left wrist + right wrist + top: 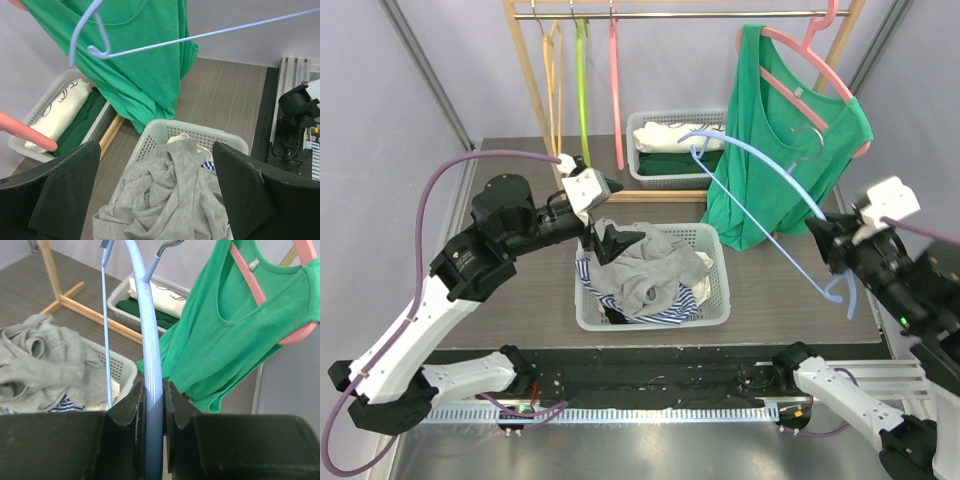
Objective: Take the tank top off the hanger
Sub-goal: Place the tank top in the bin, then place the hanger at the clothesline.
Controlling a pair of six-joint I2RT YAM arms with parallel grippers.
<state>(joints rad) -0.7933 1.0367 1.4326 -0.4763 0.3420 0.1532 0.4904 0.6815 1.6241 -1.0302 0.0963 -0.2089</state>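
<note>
Tabletop basket [716, 312] is sitting under the gaping, empty left gripper [611, 242]; right gripper [151, 390], clamping the blue hanger [756, 157], is perhaps risking snagging the green top [765, 105].

No legible text, small white neck label [254, 263] inside green tank top [235, 335] unreadable, dark print on folded white garment [55, 117] indistinct.

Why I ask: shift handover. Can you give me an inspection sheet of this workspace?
Surface: dark table, two baskets on it.
Job's things: grey tank top lies in white basket; light blue hanger bare.
Clutter: green tank top on pink hanger; folded clothes in rear basket.
Grippers: left gripper open above the grey top; right gripper shut on the hanger.
Cables: purple cable along left arm.
Surroundings: wooden rack, spare hangers.
</note>
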